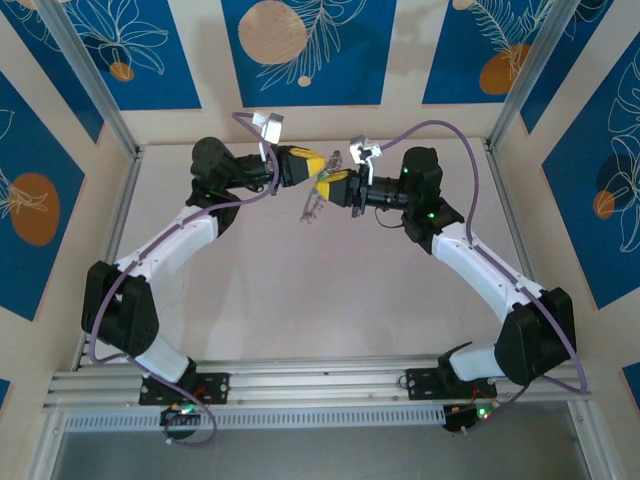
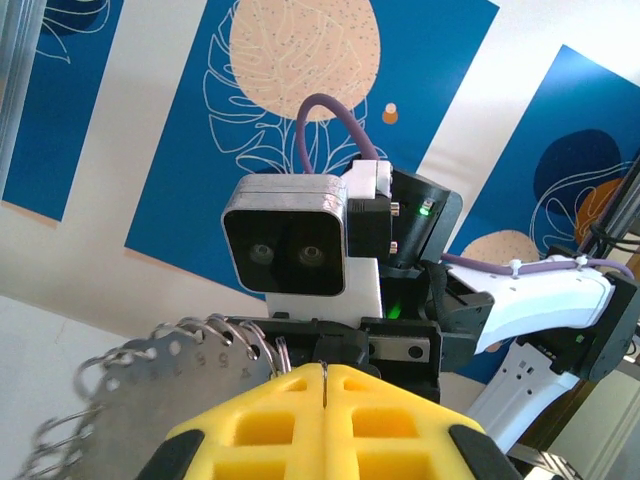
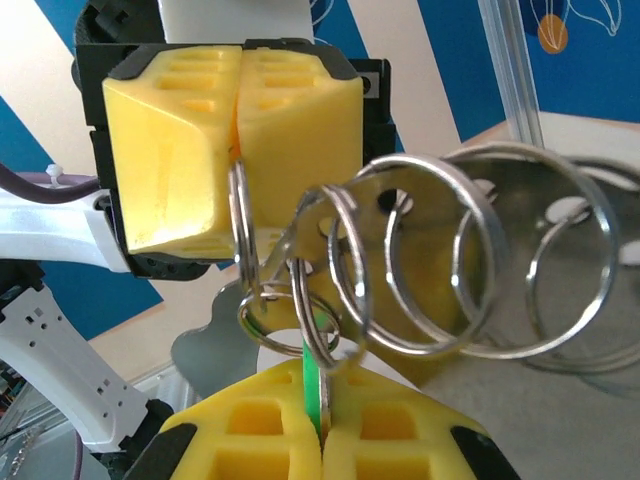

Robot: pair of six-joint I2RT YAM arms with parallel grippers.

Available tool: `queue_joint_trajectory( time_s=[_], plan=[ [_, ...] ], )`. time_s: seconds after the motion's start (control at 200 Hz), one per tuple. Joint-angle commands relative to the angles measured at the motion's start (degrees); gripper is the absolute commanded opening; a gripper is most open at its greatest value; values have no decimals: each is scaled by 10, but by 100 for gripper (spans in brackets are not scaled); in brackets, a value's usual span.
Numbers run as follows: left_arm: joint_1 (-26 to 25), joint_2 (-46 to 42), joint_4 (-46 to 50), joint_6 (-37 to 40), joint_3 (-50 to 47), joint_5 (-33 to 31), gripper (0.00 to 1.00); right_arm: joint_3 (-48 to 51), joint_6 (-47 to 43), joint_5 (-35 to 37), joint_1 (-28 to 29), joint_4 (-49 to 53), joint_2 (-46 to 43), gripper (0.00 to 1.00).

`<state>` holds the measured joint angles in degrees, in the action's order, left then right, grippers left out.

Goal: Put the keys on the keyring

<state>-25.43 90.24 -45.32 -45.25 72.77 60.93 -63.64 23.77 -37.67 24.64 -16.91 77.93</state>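
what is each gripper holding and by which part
Left gripper pinches the keyring by the edge of one ring; right gripper pinches the key by its green head.

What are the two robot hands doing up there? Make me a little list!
left gripper: shut on a thin keyring
right gripper: shut on the green key
where: fingertips facing each other, above the table
threaded yet: cannot tell
extras: more rings hanging on a holed metal plate
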Motion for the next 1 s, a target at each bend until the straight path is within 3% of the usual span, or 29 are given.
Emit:
queue_joint_trajectory(
  time_s=[0.0,0.4,0.77,0.83,0.92,0.995],
  plan=[
    [-5,-5,-8,19,0,6,0,-19,-22,14,-15,59,-26,0],
    [-6,-4,1,27,3,5,0,-56,-49,6,-43,160,-46,0],
    [-7,-5,9,28,7,0,0,-71,-22,-49,-22,142,-10,0],
    [-7,-7,16,34,7,-2,0,-79,-33,-56,-16,157,-7,5],
    [-7,-9,26,43,6,-3,0,-81,-43,-50,-16,174,-10,23],
    [-6,-10,28,44,7,-4,0,-71,-43,-39,-23,172,-21,25]
  ],
)
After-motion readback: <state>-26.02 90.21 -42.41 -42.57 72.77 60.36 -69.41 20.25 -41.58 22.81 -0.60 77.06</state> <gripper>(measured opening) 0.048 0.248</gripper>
